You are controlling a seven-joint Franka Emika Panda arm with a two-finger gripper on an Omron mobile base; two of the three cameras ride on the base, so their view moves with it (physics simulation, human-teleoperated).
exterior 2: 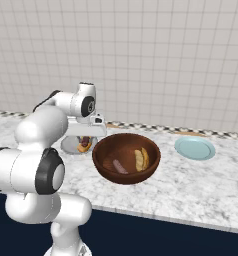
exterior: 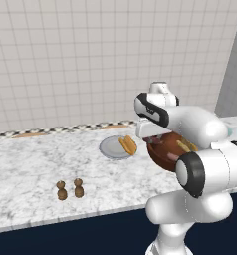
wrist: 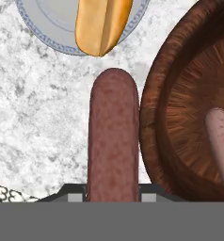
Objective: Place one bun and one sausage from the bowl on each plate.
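My gripper (wrist: pixel 113 196) is shut on a dark red sausage (wrist: pixel 113 141), which sticks out lengthwise over the marble counter between the grey plate (wrist: pixel 43 19) and the bowl (wrist: pixel 154 108). A golden bun (wrist: pixel 102 23) lies on the grey plate, just beyond the sausage's tip. The dark wooden bowl (exterior 2: pixel 123 176) holds a paler sausage (exterior 2: pixel 119 166) and a bun (exterior 2: pixel 141 159). In the right base view the gripper (exterior 2: pixel 86 136) hangs just above the grey plate (exterior 2: pixel 70 146), left of the bowl. The pale blue-green plate (exterior 2: pixel 194 148) lies bare to the right of the bowl.
Two small brown shaker-like pieces (exterior: pixel 62 191) (exterior: pixel 78 188) stand near the counter's front edge, left of the grey plate (exterior: pixel 110 148). A tiled wall runs along the back of the counter. My own arm covers part of the bowl (exterior: pixel 163 155) in the left base view.
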